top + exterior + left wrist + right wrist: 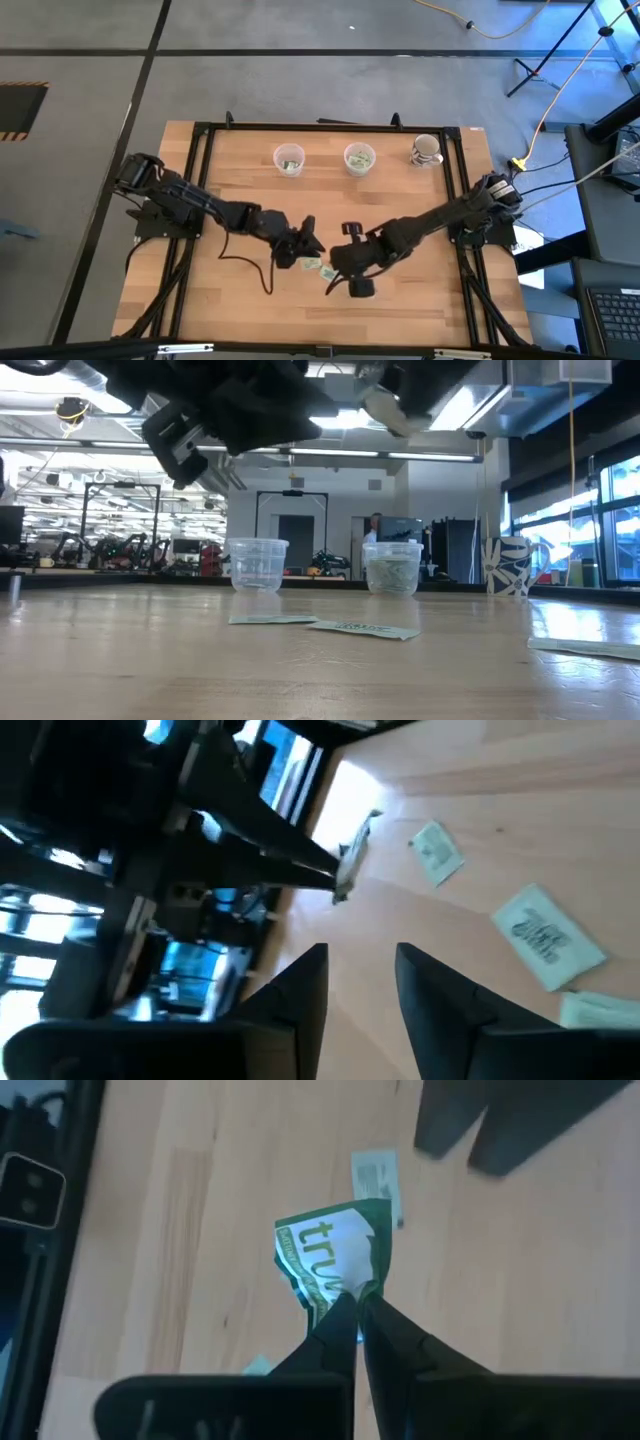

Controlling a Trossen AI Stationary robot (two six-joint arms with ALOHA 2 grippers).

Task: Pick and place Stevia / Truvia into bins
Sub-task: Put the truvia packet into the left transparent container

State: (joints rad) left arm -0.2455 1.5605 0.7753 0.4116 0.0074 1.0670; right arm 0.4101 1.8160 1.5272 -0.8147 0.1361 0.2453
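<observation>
The wooden table (400,215) carries two black arms that meet near its front middle. At its far edge stand two clear cups: the left cup (289,159) holds a few sachets at the bottom, the right cup (359,158) is filled higher with them, and a white patterned mug (426,150) stands beside them (its inside cannot be made out). The right gripper (358,1305) is pinched tight on a crumpled green-and-white Truvia sachet (335,1258), held up clear of the table. The left gripper (362,982) hangs close beside it with its fingers apart and nothing between them. Loose sachets (320,267) lie flat on the wood between and just under the two grippers.
</observation>
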